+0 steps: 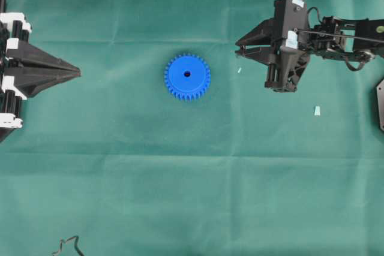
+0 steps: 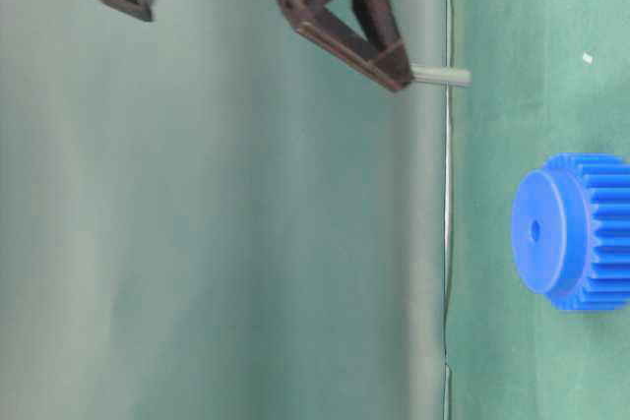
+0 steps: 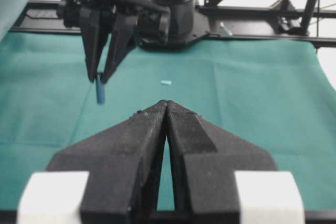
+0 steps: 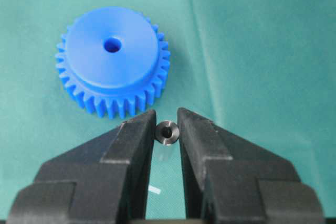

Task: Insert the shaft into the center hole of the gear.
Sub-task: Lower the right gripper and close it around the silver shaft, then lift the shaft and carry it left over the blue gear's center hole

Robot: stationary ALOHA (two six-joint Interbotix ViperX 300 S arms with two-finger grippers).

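Right wrist view: you are looking along the right end effector, whose two black fingers are clamped on the shaft, a small silvery pin seen end-on between the tips. Just ahead of those tips and a little to the left in this view, the gear is lying flat on the green bench, with the center hole showing as a small dark circle in its raised face.

From the table-level view, the shaft is sticking out beyond the fingertips with its long axis pointing down toward the bench, its free end hanging above the cloth and off to one side of the gear. So the pin is already roughly lined up with the axis of the hole, and your coming move seems to be a sideways carry until the pin is sitting over the hole, then a straight descent.

In the overhead view, the right end effector is hovering near the gear, on its far-right side. The left end effector is resting well apart at the left edge, its fingers pressed together on nothing. The right arm is the nearer one. A small pale block is lying on the cloth on the near side of the right arm.
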